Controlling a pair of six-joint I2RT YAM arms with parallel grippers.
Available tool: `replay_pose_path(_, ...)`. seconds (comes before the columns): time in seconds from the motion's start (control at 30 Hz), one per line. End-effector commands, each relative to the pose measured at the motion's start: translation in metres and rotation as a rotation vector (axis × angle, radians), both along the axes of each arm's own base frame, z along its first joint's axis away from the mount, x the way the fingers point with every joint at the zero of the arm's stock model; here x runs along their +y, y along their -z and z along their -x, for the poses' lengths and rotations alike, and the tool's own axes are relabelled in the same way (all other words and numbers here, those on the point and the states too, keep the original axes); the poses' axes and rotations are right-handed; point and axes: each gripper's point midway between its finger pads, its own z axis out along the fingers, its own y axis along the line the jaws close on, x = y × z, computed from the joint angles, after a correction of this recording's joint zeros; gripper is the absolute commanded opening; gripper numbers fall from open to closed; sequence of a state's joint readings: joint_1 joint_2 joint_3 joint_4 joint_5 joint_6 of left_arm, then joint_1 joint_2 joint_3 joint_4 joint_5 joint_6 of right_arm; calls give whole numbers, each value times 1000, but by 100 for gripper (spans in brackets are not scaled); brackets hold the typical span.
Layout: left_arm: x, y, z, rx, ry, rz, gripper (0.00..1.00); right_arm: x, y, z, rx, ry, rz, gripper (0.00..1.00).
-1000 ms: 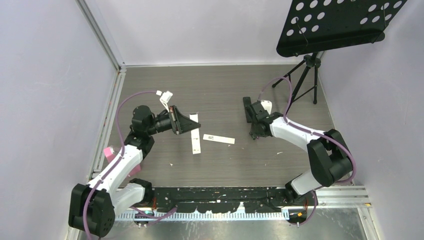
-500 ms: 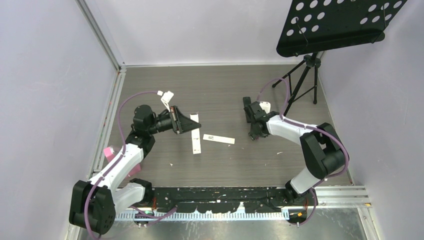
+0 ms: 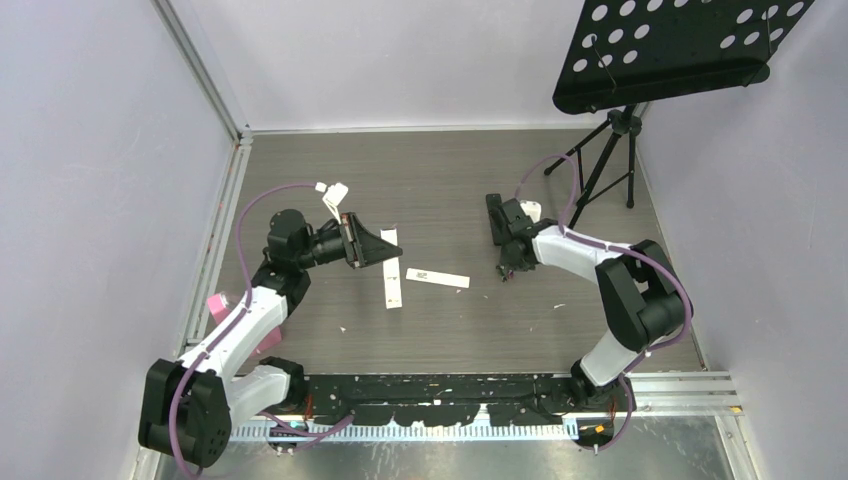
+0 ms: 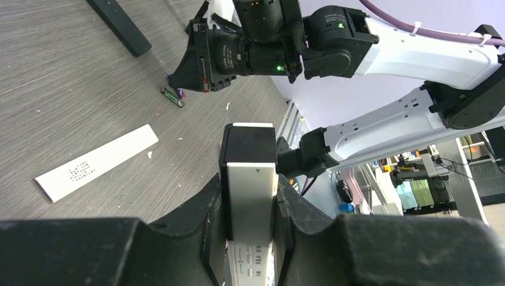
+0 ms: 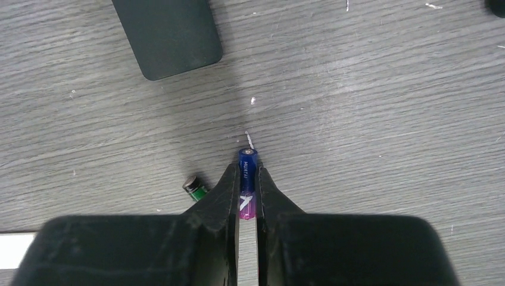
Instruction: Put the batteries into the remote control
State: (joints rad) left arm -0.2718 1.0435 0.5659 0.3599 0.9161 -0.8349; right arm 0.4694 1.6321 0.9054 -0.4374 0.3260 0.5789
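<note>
The remote control (image 4: 248,179), white-faced with a black end, stands clamped between the fingers of my left gripper (image 4: 249,185), which hovers left of centre (image 3: 393,248) in the top view. My right gripper (image 5: 248,172) is down at the table (image 3: 507,268), shut on a purple-blue battery (image 5: 248,164) that points away from the wrist. A green battery (image 5: 193,187) lies on the wood just left of the left finger, partly hidden by it. In the left wrist view the green battery (image 4: 172,97) lies under the right gripper's tips.
A white strip with dots (image 3: 437,278) lies mid-table. A flat black piece (image 5: 167,36) lies beyond the batteries. A tripod stand (image 3: 610,160) with a perforated tray (image 3: 680,50) occupies the back right.
The right gripper's jaws have closed onto the purple-blue battery, and the right arm's elbow has swung slightly left. The left arm and the remote have not moved.
</note>
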Motion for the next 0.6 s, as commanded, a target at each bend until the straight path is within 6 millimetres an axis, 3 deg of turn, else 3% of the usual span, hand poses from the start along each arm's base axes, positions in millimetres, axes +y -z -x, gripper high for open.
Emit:
replay_pose_path(0.0, 1, -1, -5, 16, -23, 5, 0, 4, -2, -6, -21, 23, -37, 9)
replay_pose_path(0.13, 2, 5, -9, 46, -43, 3, 0, 7, -18, -11, -87, 20, -75, 8)
replay_pose_path(0.3, 4, 10, -18, 68, -98, 1, 0, 27, -58, -15, -227, -62, -222, 8)
replay_pose_path(0.43, 6, 15, -31, 88, -170, 7, 0, 57, -102, -12, -351, -177, -395, 9)
replay_pose_path(0.57, 5, 16, -41, 77, -212, 27, 0, 100, -159, 6, -489, -352, -612, 8)
